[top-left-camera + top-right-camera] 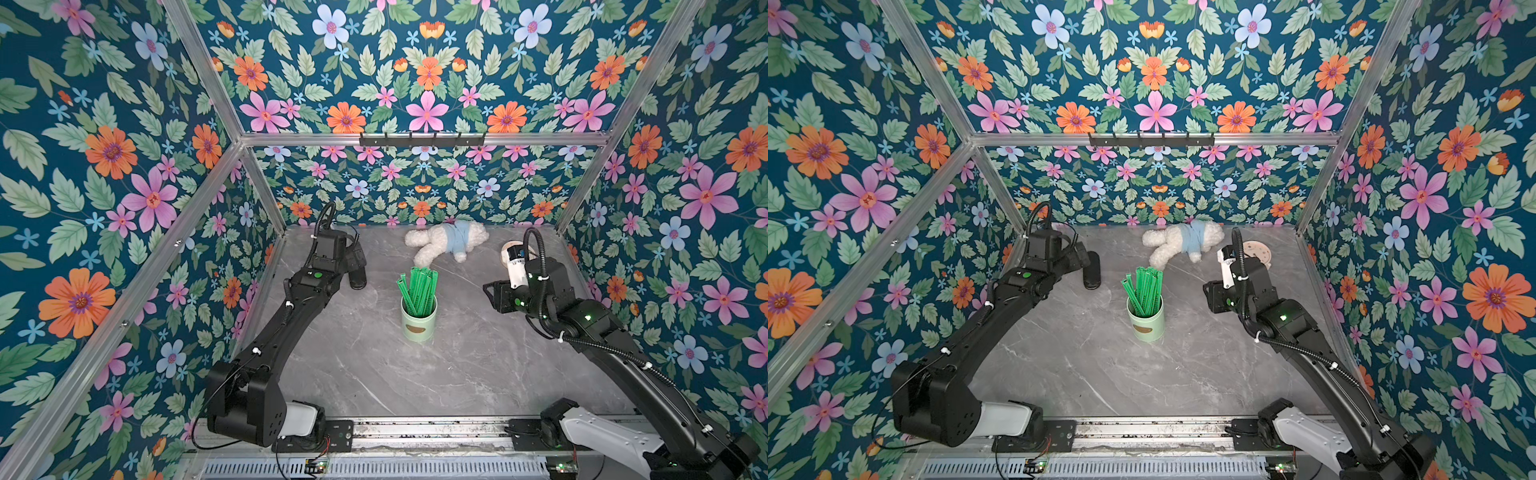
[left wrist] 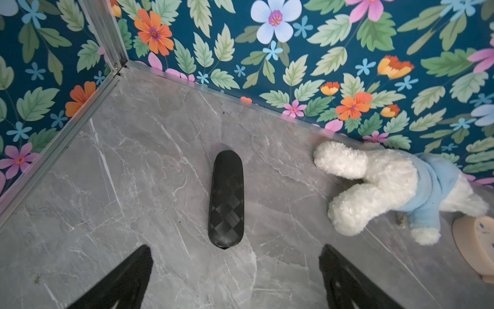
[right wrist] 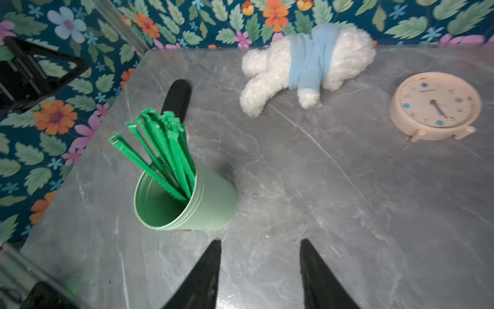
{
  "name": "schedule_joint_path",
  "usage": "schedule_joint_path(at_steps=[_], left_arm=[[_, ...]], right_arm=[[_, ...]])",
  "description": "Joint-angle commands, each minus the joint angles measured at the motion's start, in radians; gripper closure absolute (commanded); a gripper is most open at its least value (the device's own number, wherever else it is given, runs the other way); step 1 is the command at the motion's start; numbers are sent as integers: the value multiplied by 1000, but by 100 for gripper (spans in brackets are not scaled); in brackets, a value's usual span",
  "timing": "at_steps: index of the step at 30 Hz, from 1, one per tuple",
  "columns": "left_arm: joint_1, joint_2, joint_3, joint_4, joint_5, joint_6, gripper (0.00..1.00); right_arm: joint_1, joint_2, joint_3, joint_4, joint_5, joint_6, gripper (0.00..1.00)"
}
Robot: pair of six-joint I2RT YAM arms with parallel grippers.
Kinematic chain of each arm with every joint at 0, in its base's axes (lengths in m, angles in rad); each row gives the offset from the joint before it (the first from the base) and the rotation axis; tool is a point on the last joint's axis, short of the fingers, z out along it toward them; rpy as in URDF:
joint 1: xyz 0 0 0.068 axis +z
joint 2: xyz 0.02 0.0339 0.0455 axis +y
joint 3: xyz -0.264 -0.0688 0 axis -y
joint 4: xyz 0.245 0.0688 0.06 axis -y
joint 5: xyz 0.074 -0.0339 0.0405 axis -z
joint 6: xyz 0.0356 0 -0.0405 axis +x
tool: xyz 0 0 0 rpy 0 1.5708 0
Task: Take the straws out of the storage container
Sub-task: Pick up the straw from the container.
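Several bright green straws point(image 1: 417, 291) point(image 1: 1144, 291) stand bunched in the storage container point(image 1: 418, 326) point(image 1: 1146, 326), a pale mint-green cup upright at the table's middle. In the right wrist view the straws point(image 3: 163, 149) lean to one side of the container point(image 3: 211, 203). My right gripper point(image 3: 260, 240) point(image 1: 492, 293) hovers to the right of the cup, apart from it, jaws apart with nothing between them. My left gripper point(image 2: 235, 247) point(image 1: 355, 253) is wide open at the back left, holding nothing.
A black oblong case point(image 2: 226, 199) point(image 1: 357, 276) lies under my left gripper. A white plush toy in a blue top point(image 1: 446, 243) lies at the back. A beige clock point(image 3: 434, 105) point(image 1: 1256, 251) rests back right. Floral walls enclose three sides.
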Motion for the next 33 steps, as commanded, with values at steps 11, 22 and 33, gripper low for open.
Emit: schedule_joint_path(at_steps=[11,22,33], left_arm=[[-9,-60,-34,43,17,22,1],[-10,-56,-34,41,29,26,1],[-11,-48,-33,44,43,23,1]], right_arm=[[102,162,25,115,-138,28,66],[124,325,77,193,-133,28,75],[124,417,96,243,-167,30,75]])
